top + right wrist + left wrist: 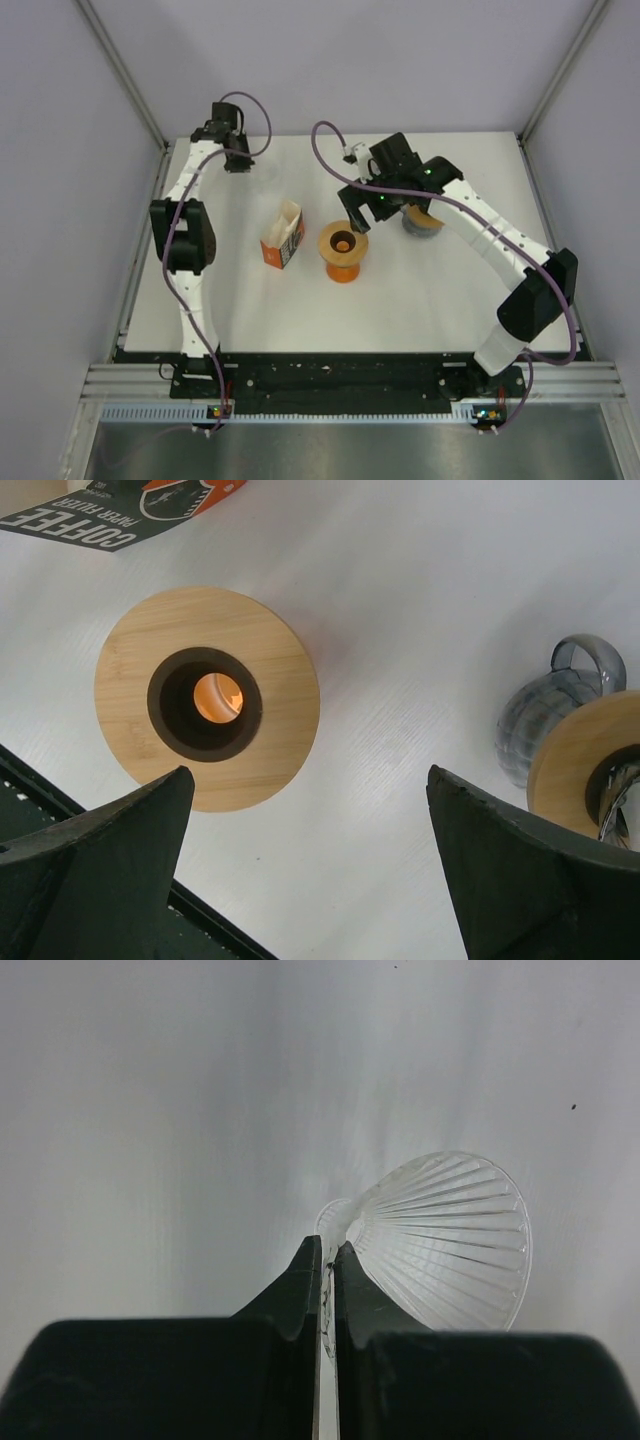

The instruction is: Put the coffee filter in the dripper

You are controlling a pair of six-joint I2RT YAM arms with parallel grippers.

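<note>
Left gripper (326,1250) is hovering at the far left corner of the white table (440,290), its jaws pinching together on a thin clear edge at the wide rim of the ribbed transparent dripper (445,1240). The cone is tilting onto its side with its wide mouth facing right in the wrist view, and I cannot tell whether it is touching the tabletop. Near the middle of the table, the right gripper (308,775) is hanging with its fingers spread wide and nothing between them, just above and beyond the round wooden stand (270,680), which is showing an orange base through its central hole. To the stand's left, the orange coffee paper filter box (283,240) is standing with its top open, well apart from the dripper. On the stand's right, a smoky glass server (535,725) is carrying a wooden ring on its mouth.
</note>
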